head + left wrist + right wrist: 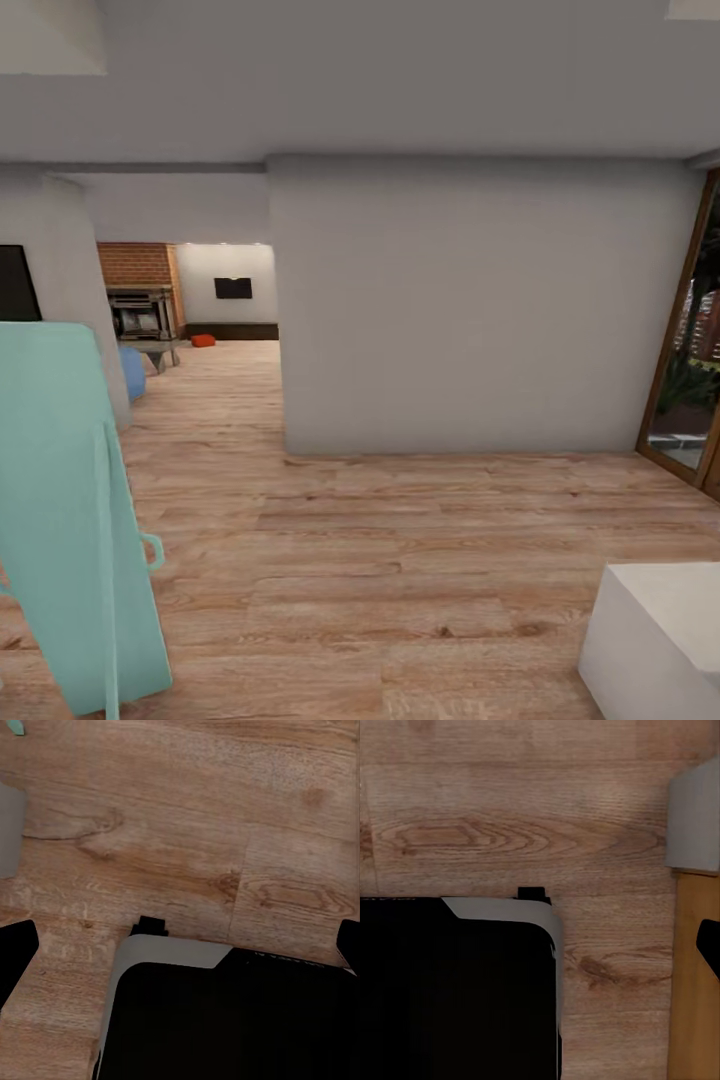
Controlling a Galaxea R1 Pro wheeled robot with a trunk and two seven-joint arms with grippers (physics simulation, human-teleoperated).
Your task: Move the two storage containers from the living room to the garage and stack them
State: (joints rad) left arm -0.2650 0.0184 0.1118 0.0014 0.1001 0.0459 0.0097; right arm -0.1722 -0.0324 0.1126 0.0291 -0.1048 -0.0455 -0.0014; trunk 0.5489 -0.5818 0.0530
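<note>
From the head camera I look down a light wood plank floor (400, 560) past a white wall (480, 310) into the living room (190, 300), where one orange-red storage container (203, 340) lies on the floor far off, near the brick chimney (135, 265). The left gripper (180, 945) shows dark fingertips (16, 952) wide apart over bare planks. The right gripper is open.

Black base (225, 1020) w/ grey rim; black finger tips (15, 952).
</note>
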